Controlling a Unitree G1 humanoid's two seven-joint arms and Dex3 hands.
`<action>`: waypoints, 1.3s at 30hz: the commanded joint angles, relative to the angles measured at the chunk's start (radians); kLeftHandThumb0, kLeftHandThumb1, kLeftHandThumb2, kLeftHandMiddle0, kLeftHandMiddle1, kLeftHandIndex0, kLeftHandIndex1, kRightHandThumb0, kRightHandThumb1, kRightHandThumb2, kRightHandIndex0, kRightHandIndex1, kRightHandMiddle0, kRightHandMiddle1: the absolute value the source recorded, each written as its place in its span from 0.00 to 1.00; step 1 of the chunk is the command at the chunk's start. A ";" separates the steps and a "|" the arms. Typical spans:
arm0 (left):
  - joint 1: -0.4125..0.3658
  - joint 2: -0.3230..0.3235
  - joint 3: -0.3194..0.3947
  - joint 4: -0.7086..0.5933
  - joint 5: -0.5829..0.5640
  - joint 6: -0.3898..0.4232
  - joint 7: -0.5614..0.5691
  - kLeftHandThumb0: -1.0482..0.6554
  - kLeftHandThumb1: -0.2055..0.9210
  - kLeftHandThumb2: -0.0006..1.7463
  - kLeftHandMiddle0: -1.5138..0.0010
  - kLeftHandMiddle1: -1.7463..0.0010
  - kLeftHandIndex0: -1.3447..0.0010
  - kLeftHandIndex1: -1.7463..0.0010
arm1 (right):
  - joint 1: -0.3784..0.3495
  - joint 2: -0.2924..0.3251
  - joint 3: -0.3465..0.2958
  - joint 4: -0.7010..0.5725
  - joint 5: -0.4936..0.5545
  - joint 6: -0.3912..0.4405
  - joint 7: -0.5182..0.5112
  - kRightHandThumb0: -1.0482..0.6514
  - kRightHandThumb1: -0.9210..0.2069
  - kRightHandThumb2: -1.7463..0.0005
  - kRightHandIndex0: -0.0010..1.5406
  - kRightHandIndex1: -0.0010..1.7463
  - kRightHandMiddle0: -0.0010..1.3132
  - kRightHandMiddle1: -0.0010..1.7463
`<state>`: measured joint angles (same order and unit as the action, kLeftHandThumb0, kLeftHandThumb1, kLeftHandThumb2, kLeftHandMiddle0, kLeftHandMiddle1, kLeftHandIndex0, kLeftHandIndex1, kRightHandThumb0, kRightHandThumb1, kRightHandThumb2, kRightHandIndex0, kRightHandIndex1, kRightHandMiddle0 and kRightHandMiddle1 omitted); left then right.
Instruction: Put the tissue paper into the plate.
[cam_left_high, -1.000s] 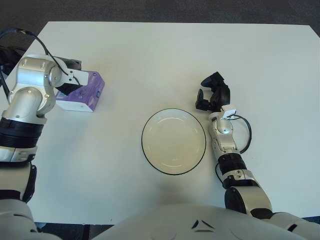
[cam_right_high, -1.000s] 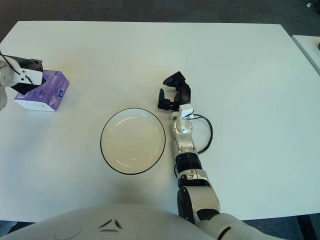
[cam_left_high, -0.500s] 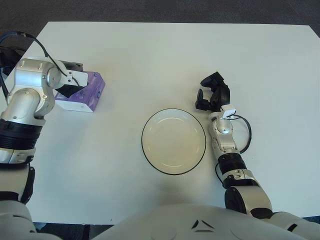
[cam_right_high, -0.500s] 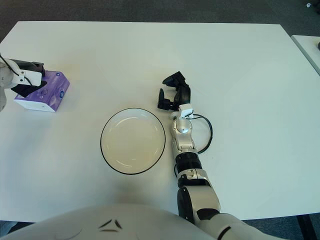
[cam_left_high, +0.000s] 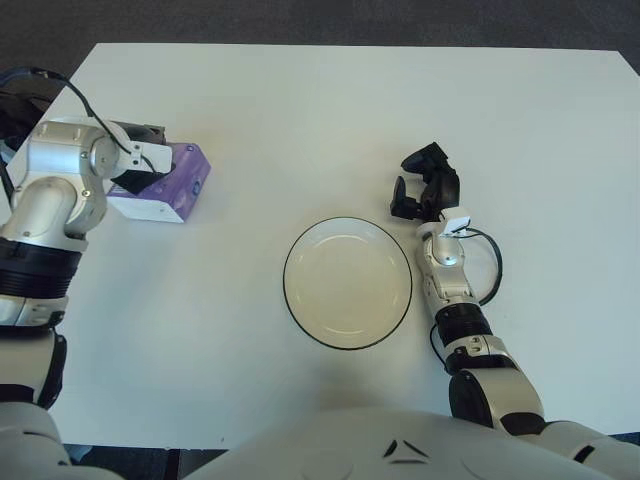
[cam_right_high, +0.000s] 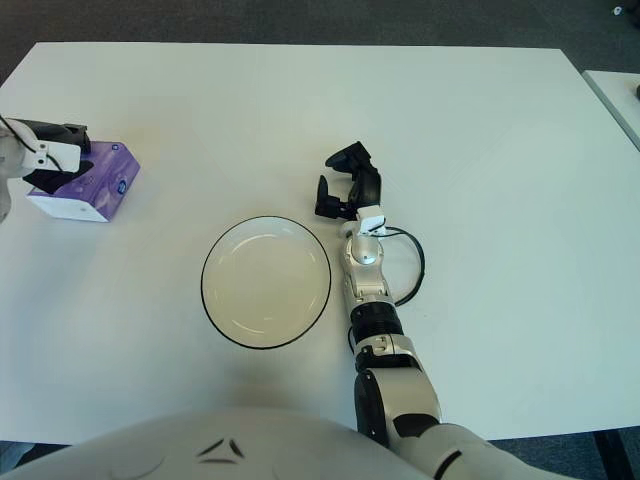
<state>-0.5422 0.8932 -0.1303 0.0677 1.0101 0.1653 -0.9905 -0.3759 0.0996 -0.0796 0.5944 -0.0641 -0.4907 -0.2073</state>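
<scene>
The left robot hand (cam_right_high: 55, 160) is at the far left of the white tabletop (cam_left_high: 330, 110), its dark fingers set against the near-left end of a purple tissue paper pack (cam_left_high: 163, 183). The fingers touch the pack, but the pictures do not show whether they have closed around it or only rest against it, so the grip cannot be told. The pack lies flat on the tabletop, directly under and just to the right of this hand. The right robot hand (cam_left_high: 425, 186) is idle, showing just beyond the upper right rim of the plate (cam_left_high: 347, 283), fingers loosely curled and holding nothing. The plate, a shallow round white dish with a dark rim, sits well apart to the right of the left robot hand and nearer the robot's body; it is empty. Likely risks from here: the hand reaches only one end of the pack, so a lift could let the pack tip, swing or slip free; the soft wrapper may crumple and give a poor hold; a push without a firm grasp could slide the pack toward the table's left edge. On the carry, a release made too early would drop the pack short of the plate or leave it propped on the rim.
</scene>
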 joint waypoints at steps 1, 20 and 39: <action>0.015 -0.036 -0.035 0.074 -0.014 0.028 0.055 0.03 1.00 0.73 0.72 0.72 1.00 0.48 | 0.172 0.004 -0.005 0.210 -0.001 0.109 -0.013 0.61 0.68 0.16 0.49 1.00 0.43 0.91; -0.027 -0.139 -0.091 0.320 -0.063 0.027 0.352 0.06 1.00 0.73 0.65 0.88 1.00 0.60 | 0.164 -0.005 -0.009 0.227 0.003 0.100 -0.014 0.61 0.68 0.16 0.49 1.00 0.43 0.92; -0.034 -0.178 -0.122 0.407 -0.112 0.021 0.514 0.06 1.00 0.72 0.61 0.87 1.00 0.60 | 0.163 -0.016 -0.013 0.233 0.010 0.095 -0.003 0.61 0.67 0.17 0.48 1.00 0.44 0.90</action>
<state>-0.6260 0.7533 -0.2062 0.4211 0.9335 0.2018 -0.4720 -0.3907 0.0885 -0.0809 0.6208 -0.0625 -0.4985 -0.2116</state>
